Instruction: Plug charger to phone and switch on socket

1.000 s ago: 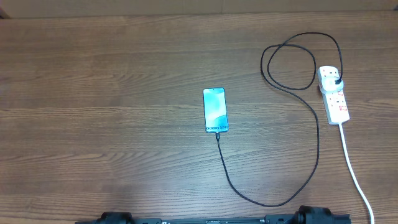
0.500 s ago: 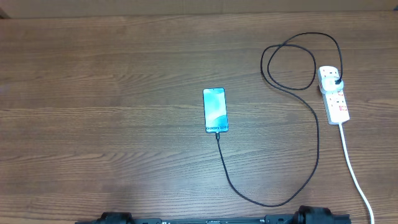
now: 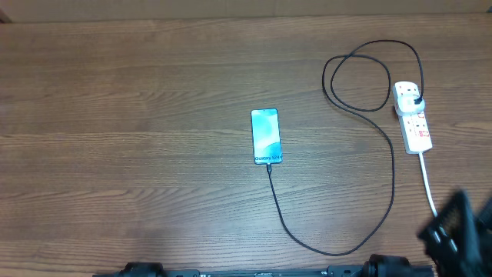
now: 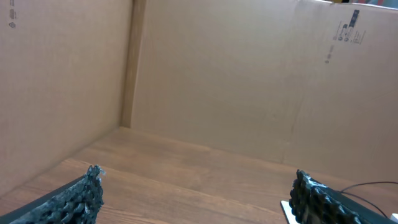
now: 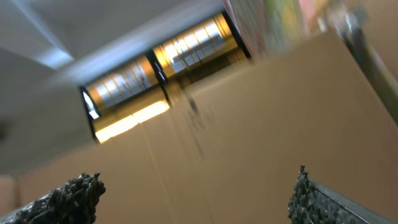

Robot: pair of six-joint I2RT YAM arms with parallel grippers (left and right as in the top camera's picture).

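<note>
Now, right arm (image 3: 458, 231) newly in at near corner (blurred), jaws wide, left jaws wide too, phone (image 3: 266, 136) unmoved.

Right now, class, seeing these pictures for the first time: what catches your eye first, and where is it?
The phone, screen lit blue-teal, lies in the middle of the wooden table. The black charger runs from its bottom edge in a wide curve to the white socket at the right edge. A dark, blurred right claw shows in the bottom-right corner.
</note>
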